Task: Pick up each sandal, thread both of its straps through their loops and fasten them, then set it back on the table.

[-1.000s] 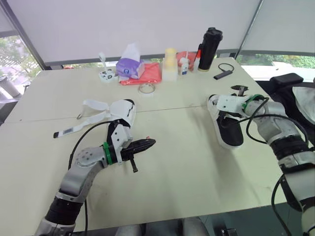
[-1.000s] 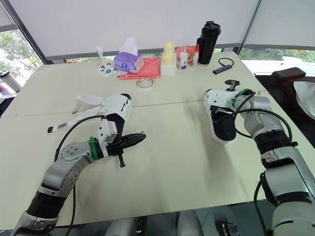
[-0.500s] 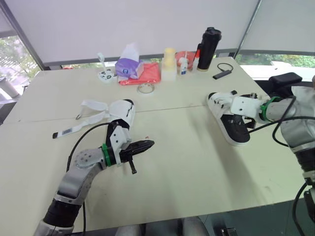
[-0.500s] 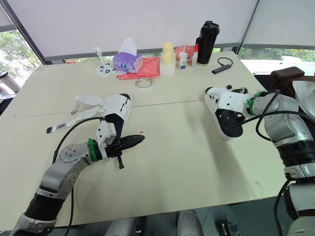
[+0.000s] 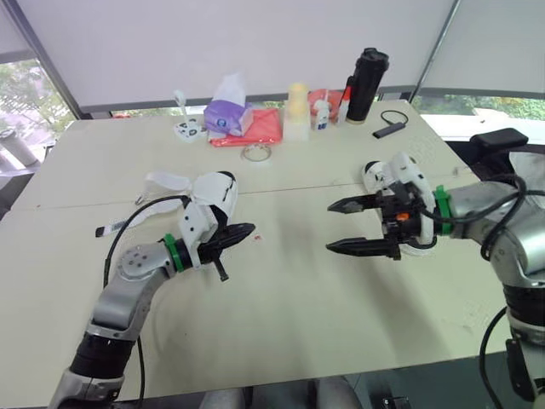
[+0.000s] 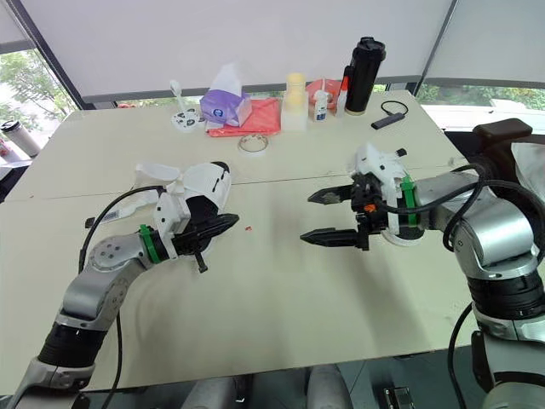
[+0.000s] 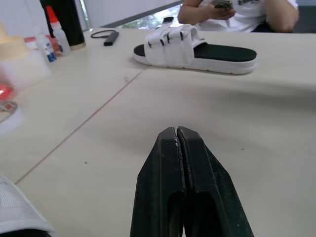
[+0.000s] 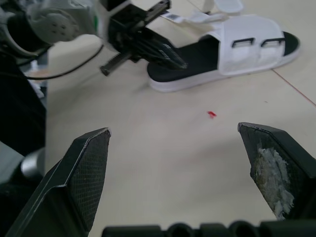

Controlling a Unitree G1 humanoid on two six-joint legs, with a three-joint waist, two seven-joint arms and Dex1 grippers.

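The left sandal [image 5: 220, 191], white with a black sole, lies left of the table's middle, its loose straps [image 5: 164, 181] trailing to the left. My left gripper [image 5: 248, 228] is shut and holds nothing, its fingers pointing right just in front of that sandal's near end. The right sandal [image 7: 192, 47] lies at the right with its two straps across the top; my right arm partly covers it in the head views. My right gripper [image 5: 330, 226] hangs wide open over the table's middle, left of that sandal, pointing toward the left gripper [image 8: 163, 49] and the left sandal [image 8: 247, 47].
Along the far edge stand a black bottle [image 5: 364, 72], a yellow-capped bottle [image 5: 295, 111], a glue bottle [image 5: 321, 113], a purple tissue pack [image 5: 226, 115] on red cloth [image 5: 260, 128], a tape ring [image 5: 254, 152] and a black dongle [image 5: 389, 129]. A person [image 7: 237, 10] sits beyond the table's right side.
My right gripper has swung left off the right sandal to the table's middle, its fingers now spread wide. The left gripper has shifted slightly back toward the left sandal, still shut.
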